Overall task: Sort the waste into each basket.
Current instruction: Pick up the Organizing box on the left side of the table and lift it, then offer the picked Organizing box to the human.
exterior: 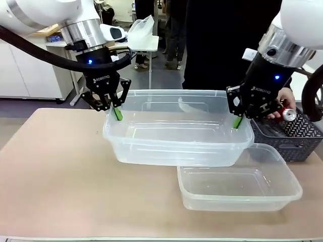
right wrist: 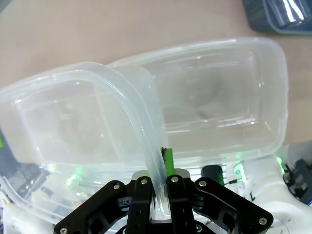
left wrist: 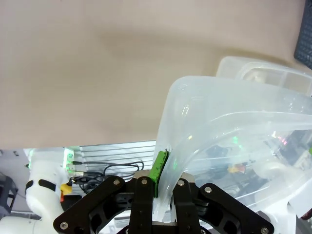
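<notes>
Together the left claw (exterior: 117, 112) and right claw (exterior: 237, 121) pinch opposite end rims of a see-through rectangular plastic tub (exterior: 176, 146), its near-right corner overlapping a second clear tub (exterior: 242, 194) resting on the beige counter (exterior: 60, 176), near right.

Left arm (exterior: 50, 10) & right arm (exterior: 303, 15): white shells, silver wrist rings, black wrist blocks w/ blue LEDs. Thick black cable (exterior: 30, 48) on left. Left hand (exterior: 117, 113), right hand (exterior: 237, 121): black linkages, ROBOTIQ print, silver screws (left wrist: 113, 181), green pads (left wrist: 160, 170).
</notes>
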You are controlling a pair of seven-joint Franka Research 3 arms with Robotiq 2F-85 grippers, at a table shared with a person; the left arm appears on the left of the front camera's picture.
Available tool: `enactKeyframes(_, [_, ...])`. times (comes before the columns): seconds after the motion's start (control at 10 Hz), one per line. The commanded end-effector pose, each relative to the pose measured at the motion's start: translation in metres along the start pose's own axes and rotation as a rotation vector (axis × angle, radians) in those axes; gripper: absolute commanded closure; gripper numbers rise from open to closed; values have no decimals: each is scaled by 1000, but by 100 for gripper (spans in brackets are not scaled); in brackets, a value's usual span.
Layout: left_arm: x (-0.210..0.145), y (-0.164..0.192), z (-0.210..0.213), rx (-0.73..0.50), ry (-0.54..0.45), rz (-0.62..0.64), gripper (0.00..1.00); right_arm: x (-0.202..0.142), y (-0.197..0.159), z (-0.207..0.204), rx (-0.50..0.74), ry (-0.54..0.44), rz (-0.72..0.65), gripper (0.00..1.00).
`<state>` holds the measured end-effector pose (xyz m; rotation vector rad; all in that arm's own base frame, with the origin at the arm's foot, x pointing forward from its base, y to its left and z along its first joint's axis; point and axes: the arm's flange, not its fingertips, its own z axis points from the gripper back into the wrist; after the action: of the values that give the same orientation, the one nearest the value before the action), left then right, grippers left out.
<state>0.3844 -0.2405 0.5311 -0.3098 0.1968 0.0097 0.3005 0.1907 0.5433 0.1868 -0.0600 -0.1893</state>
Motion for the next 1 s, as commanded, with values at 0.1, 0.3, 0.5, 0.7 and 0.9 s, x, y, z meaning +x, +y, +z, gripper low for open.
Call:
enactKeyframes(0.1, [1, -1, 7, -32, 4, 12, 95, 5, -1, 3, -14, -2, 1, 96])
enactKeyframes(0.3, [1, -1, 7, -32, 4, 12, 95, 5, -1, 3, -14, -2, 1, 96])
enactKeyframes(0.5, [1, -1, 7, -32, 4, 12, 95, 5, -1, 3, -14, -2, 1, 96])
enactKeyframes(0.7, [1, -1, 7, -32, 4, 12, 95, 5, -1, 3, -14, -2, 1, 96])
enactKeyframes(0.9, [1, -1, 7, -32, 4, 12, 95, 5, -1, 3, -14, -2, 1, 96])
